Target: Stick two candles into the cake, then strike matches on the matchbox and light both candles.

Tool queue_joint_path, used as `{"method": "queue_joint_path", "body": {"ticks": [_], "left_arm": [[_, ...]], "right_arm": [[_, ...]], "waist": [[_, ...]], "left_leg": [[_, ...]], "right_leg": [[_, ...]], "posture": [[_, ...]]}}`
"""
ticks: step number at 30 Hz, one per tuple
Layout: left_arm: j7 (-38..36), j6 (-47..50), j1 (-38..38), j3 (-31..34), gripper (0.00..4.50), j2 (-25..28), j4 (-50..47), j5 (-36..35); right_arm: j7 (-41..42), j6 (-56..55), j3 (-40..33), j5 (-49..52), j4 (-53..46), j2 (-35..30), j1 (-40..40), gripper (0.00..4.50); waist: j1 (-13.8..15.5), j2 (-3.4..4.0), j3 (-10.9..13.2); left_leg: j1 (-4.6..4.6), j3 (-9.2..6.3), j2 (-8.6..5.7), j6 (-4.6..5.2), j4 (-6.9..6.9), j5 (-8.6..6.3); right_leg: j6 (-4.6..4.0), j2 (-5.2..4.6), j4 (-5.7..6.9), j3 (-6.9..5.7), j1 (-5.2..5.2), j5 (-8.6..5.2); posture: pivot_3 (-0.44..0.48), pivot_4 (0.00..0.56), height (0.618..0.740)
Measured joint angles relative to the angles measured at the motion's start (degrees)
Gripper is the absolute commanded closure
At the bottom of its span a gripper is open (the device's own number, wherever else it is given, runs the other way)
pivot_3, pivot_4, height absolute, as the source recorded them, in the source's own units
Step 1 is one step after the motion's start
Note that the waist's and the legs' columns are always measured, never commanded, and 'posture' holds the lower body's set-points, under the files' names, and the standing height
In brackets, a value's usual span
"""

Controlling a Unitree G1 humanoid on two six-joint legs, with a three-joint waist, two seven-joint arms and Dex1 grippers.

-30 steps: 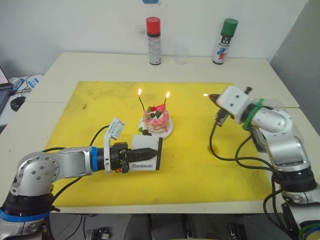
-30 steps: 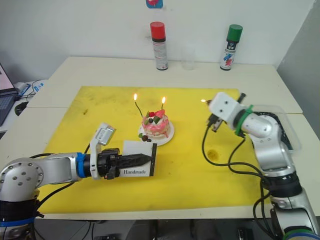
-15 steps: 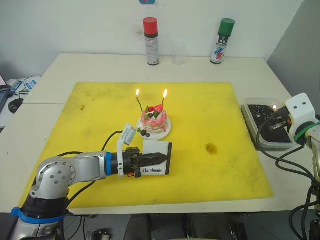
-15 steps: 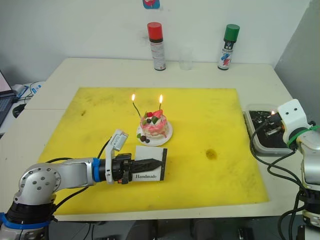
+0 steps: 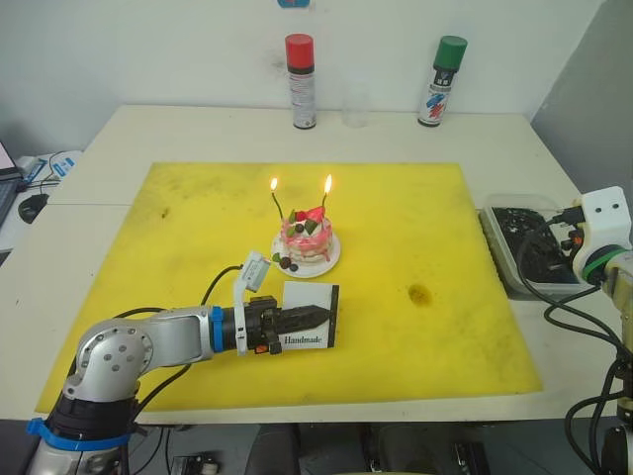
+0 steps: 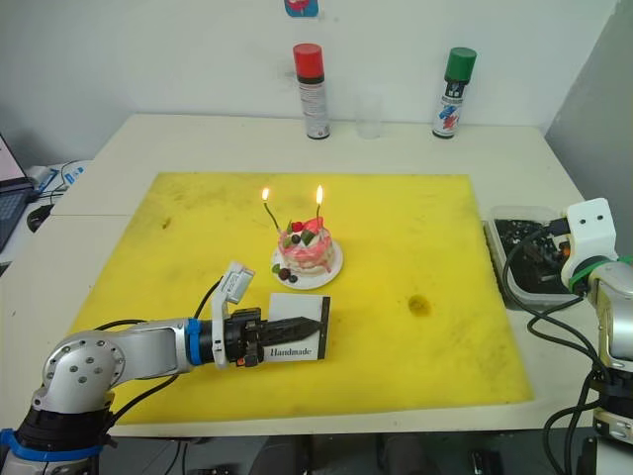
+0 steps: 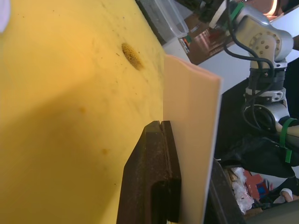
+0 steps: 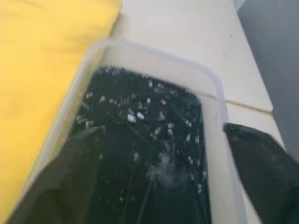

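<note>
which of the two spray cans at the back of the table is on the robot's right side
The green-capped spray can, standing nearer the clear container at the table's right edge. The red-capped spray can stands to its left, roughly behind the cake.

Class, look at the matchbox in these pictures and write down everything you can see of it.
The matchbox is a flat white rectangular box, cardboard by the look of it, with "Handmade" printed in black script and a dark strip down its outer short edge. It is held in the air above the yellow mat, just in front of the cake without touching it. The left end effector is shut on it, one black finger lying flat against its pale face.
</note>
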Motion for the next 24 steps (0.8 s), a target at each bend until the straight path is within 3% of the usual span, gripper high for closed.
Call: {"method": "queue_joint_path", "body": {"ticks": [3, 9, 20, 24], "left_arm": [[2.8, 0.2, 0.4, 0.2, 4.50, 0.0, 0.6, -0.7], [9.9, 2.3, -0.8, -0.6, 4.50, -1.6, 6.1, -0.9], [11.0, 7.4, -5.6, -1.3, 4.50, -1.9, 9.3, -0.1], [10.4, 7.9, -6.0, -1.3, 3.54, -1.6, 9.3, 0.8]], "right_arm": [[2.6, -1.8, 0.2, 2.2, -4.8, -1.7, 0.8, 0.02], [15.5, -4.5, 4.6, 12.7, -17.8, -4.6, 4.6, 0.02], [32.4, -2.6, 11.9, 30.8, -27.7, -13.0, 2.9, 0.02], [34.6, -2.9, 13.4, 33.0, -28.3, -14.7, 0.0, 0.00]], "waist": [[0.1, 0.02, 0.0], [0.1, 0.02, 0.0], [0.1, 0.02, 0.0], [0.1, 0.02, 0.0]], "left_leg": [[0.00, -0.03, 0.01, 0.00, -0.01, 0.00], [0.00, -0.04, 0.01, 0.00, 0.03, 0.00], [0.00, -0.05, 0.00, 0.00, 0.04, 0.00], [0.00, -0.09, 0.00, 0.00, 0.03, 0.00]], "right_leg": [[0.01, 0.00, 0.00, -0.03, 0.00, -0.01], [0.07, 0.00, 0.00, -0.04, 0.03, -0.01], [0.10, -0.01, -0.06, -0.05, 0.04, 0.01], [0.10, -0.01, -0.10, -0.08, 0.04, 0.01]], "posture": [[0.000, 0.150, 0.740], [0.000, 0.150, 0.740], [0.000, 0.150, 0.740], [0.000, 0.150, 0.740]]}}
